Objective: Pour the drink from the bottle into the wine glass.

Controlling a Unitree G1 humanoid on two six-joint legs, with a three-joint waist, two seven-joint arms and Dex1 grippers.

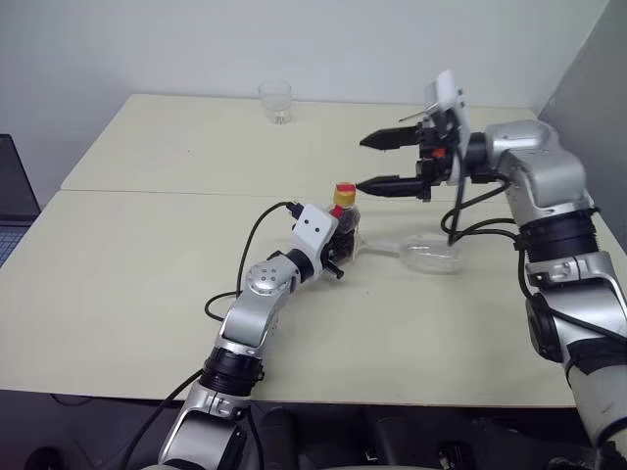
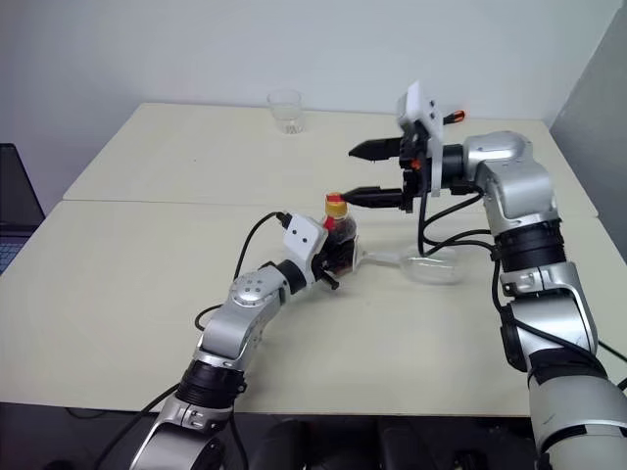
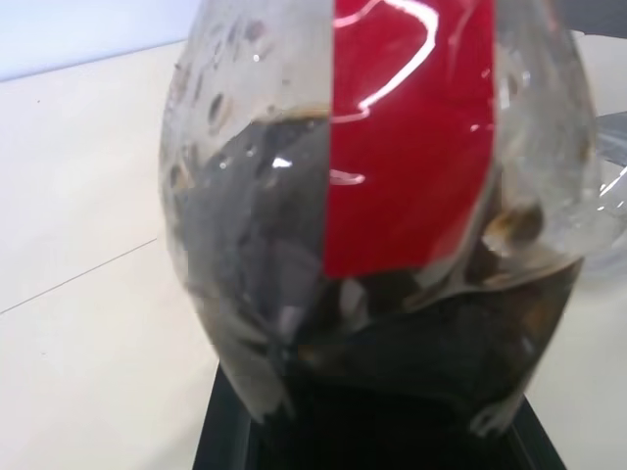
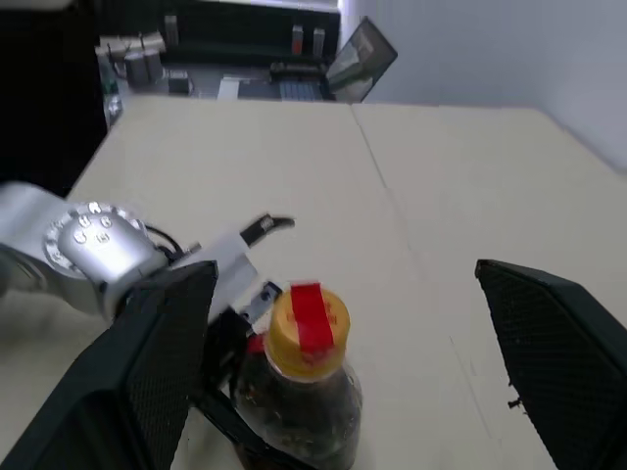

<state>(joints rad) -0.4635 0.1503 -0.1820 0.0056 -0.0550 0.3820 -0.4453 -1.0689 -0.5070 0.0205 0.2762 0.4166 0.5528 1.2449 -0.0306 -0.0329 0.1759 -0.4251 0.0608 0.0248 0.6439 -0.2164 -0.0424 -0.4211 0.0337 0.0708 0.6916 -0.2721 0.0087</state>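
Note:
The bottle (image 1: 346, 223) stands upright at the table's middle, small and clear, with a yellow cap (image 4: 307, 323) crossed by a red strip. The dark brown drink (image 3: 411, 362) fills its lower part. My left gripper (image 1: 338, 247) is shut on the bottle's body from the near-left side. The wine glass (image 1: 434, 257) lies on its side on the table just right of the bottle, stem towards it. My right gripper (image 1: 361, 164) hovers open above and right of the cap, pointing left with nothing between its fingers (image 4: 147, 362).
A short clear tumbler (image 1: 276, 102) stands near the far edge of the cream table (image 1: 118, 284). A laptop (image 1: 15, 196) sits beyond the table's left edge. A grey partition (image 1: 600, 69) rises at the far right.

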